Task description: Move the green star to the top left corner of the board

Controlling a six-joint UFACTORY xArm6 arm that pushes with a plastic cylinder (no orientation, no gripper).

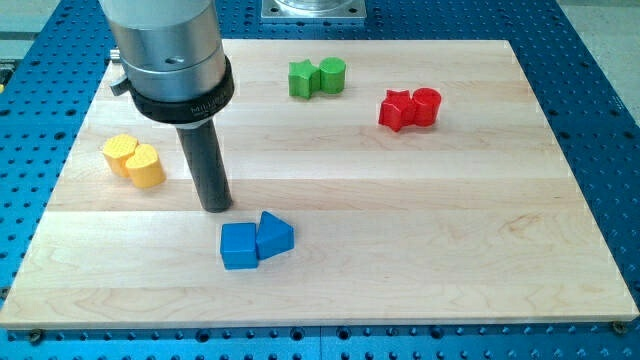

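The green star (301, 79) lies near the view's top centre of the wooden board (420, 220), touching a green cylinder (332, 75) on its right. My tip (216, 205) rests on the board at the left centre, well below and left of the green star. It stands just above a blue cube (239, 246) and right of the yellow blocks. It touches no block.
A blue triangular block (274, 235) touches the blue cube's right side. Two yellow blocks (134, 162) sit together at the left edge. A red star (397, 109) and red cylinder (426, 105) sit together at the upper right. A blue perforated table surrounds the board.
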